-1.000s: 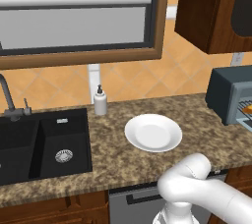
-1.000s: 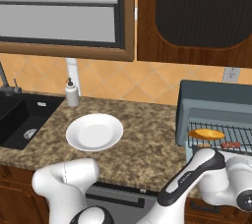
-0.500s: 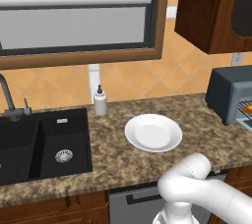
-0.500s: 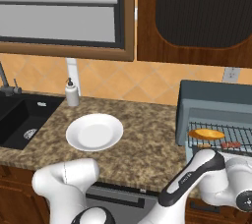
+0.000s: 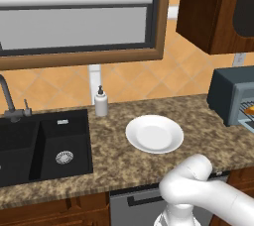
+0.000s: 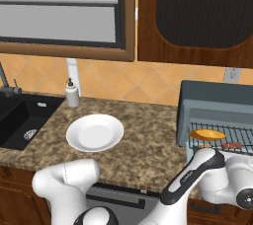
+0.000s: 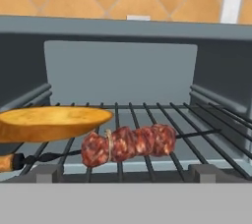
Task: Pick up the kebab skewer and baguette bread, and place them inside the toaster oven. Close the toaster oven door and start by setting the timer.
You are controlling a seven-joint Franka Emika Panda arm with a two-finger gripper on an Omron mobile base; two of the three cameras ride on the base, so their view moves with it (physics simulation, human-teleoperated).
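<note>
Inside, the one toaster oven (image 6: 217, 105) at the right end of the bench (image 6: 143, 145) holds one baguette bread (image 7: 51, 122) on the left of its wire rack (image 7: 162, 120) and one kebab skewer (image 7: 128, 144) just beside it, nearer the front (meat chunks mid-rack). One white plate (image 5: 154, 134) sits mid-bench, with one soap bottle (image 5: 101, 101) beyond it and a black sink (image 5: 34, 145) far left. The gripper is spread fully wide and holds nothing.

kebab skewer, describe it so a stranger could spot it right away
Look inside the open toaster oven at the counter's right end. On its wire rack, the kebab skewer lies in front of the baguette bread: reddish-brown meat chunks on a thin stick, unlike the smooth golden loaf.
</note>
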